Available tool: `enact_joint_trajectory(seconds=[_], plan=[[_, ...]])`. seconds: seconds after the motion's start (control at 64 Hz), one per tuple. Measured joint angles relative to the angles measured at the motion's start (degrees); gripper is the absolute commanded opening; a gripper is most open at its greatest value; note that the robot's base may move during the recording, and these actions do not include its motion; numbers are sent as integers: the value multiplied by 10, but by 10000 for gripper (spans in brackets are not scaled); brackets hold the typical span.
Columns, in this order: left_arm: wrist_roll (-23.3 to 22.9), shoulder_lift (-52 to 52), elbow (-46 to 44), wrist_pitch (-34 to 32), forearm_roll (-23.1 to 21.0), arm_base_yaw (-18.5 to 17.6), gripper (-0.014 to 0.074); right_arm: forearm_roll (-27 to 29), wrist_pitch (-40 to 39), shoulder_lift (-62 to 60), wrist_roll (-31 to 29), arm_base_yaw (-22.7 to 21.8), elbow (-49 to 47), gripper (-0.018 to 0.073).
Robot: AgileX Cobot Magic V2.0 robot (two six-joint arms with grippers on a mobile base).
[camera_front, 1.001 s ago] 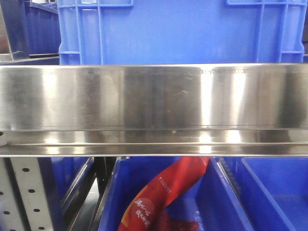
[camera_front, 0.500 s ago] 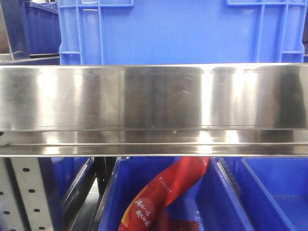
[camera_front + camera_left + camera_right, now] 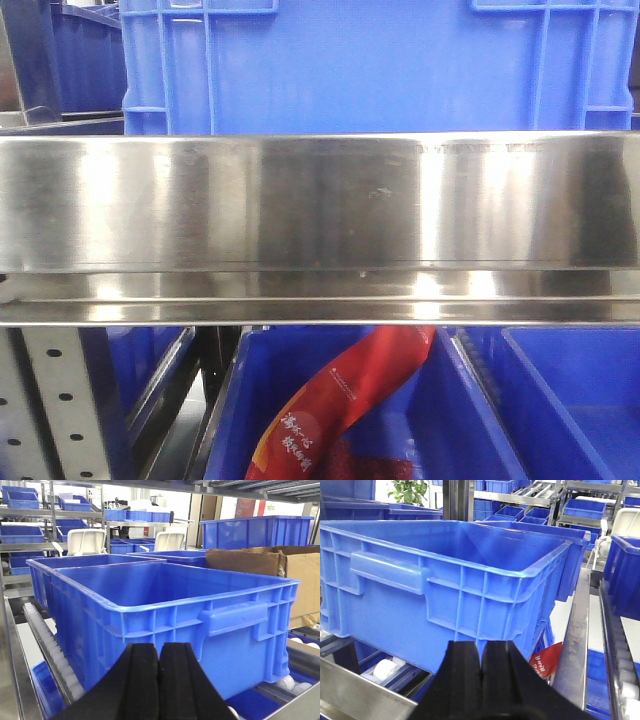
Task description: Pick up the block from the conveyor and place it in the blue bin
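Note:
A large empty blue bin [image 3: 165, 610] stands on a roller rack; the same blue bin [image 3: 445, 575] fills the right wrist view and its wall [image 3: 380, 65] shows above a steel rail in the front view. My left gripper [image 3: 159, 652] is shut with nothing between its black pads, just short of the bin's near wall. My right gripper [image 3: 481, 650] is also shut and empty, close to the other end of the same wall. The block is out of view.
A wide steel rail [image 3: 320, 205] crosses the front view. Below it a lower blue bin [image 3: 420, 420] holds a red packet [image 3: 340, 400]. A cardboard box [image 3: 280, 570] stands right of the bin. White rollers [image 3: 47, 645] line the rack, with shelves of more bins [image 3: 30, 530] behind.

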Motion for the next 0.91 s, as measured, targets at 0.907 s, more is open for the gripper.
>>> enact_joint_trajectory(seconds=[0.907], plan=[[0,-306,206,123,68,312,-111,0,-2,0,0,0,0,-162]])
